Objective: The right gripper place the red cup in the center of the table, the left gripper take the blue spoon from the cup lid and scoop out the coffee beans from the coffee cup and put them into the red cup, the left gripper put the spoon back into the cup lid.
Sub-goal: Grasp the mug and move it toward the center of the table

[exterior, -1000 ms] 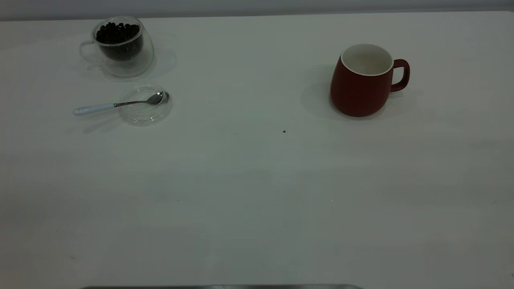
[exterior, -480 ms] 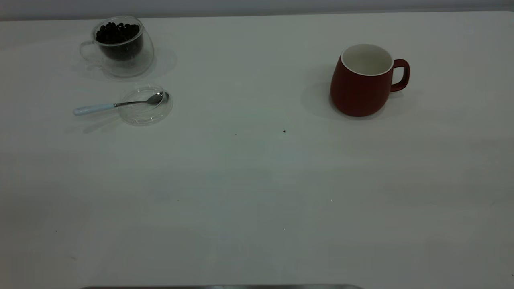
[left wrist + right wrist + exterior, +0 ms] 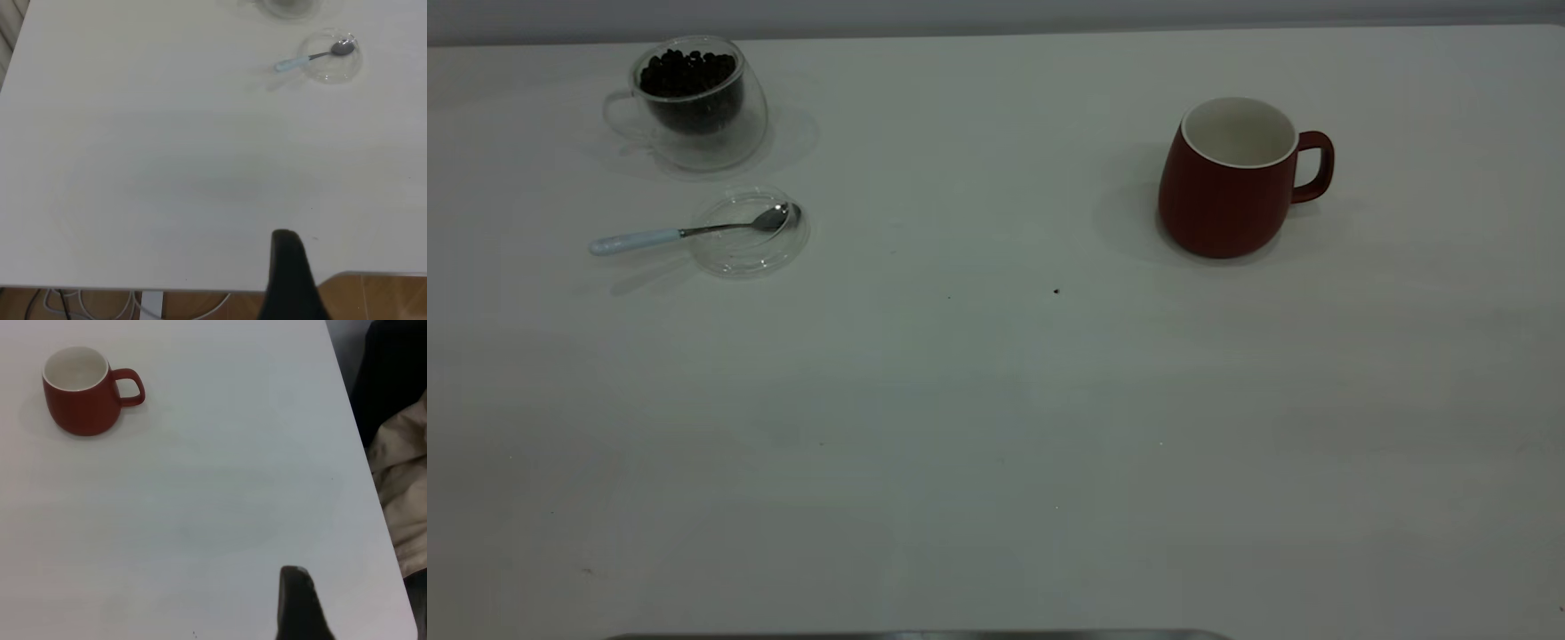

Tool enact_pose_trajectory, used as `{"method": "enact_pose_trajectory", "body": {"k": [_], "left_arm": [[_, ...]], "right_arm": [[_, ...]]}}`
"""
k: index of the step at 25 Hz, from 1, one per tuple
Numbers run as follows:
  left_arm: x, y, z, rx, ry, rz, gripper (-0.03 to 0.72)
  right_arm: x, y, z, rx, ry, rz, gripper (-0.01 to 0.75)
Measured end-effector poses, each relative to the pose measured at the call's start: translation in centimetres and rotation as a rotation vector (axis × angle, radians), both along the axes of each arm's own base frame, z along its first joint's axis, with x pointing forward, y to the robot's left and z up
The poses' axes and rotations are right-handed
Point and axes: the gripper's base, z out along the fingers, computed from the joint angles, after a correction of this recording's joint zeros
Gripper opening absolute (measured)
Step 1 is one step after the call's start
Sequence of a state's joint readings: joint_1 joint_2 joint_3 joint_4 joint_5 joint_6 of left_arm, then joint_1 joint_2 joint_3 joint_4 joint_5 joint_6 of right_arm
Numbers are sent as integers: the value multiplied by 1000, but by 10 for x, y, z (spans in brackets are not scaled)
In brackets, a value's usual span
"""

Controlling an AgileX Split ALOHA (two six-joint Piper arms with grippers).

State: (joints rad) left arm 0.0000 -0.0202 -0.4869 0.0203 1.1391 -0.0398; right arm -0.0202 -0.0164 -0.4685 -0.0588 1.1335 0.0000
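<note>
Nothing has been picked up yet, so the step in hand is the first: the right gripper (image 3: 298,603) must fetch the red cup (image 3: 1232,178) and set it mid-table. That cup stands upright on the right side of the table (image 3: 996,427), handle turned outward, well apart from the gripper. Only 1 dark finger shows at the wrist view's edge, so whether it is released or clenched cannot be told. A good approach would come in level at the handle or the rim, close firmly, lift only slightly, and travel slowly to avoid tipping. The left gripper (image 3: 288,280) waits far from the blue spoon (image 3: 685,231), whose bowl rests in the cup lid (image 3: 749,253) beside the coffee cup (image 3: 694,102) holding coffee beans (image 3: 687,73); its grip cannot be told either.
</note>
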Motion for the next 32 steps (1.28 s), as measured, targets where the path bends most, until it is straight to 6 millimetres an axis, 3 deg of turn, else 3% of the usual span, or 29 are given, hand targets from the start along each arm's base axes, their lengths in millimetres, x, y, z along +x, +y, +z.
{"method": "enact_pose_trajectory", "body": {"k": [12,16,20,26,32], "left_arm": [[0,0,0,0,0,0,564],[0,0,0,0,0,0,564],[0,0,0,0,0,0,564],[0,0,0,1,0,-1,564],[0,0,0,0,0,0,564]], "right_arm": [[0,0,0,0,-3,1,476],[9,3,4,29,39,18,496],[35,6,8,77,115,40,531],[94,10,14,165,87,45,538],[166,14,-10,252,183,55,538]]}}
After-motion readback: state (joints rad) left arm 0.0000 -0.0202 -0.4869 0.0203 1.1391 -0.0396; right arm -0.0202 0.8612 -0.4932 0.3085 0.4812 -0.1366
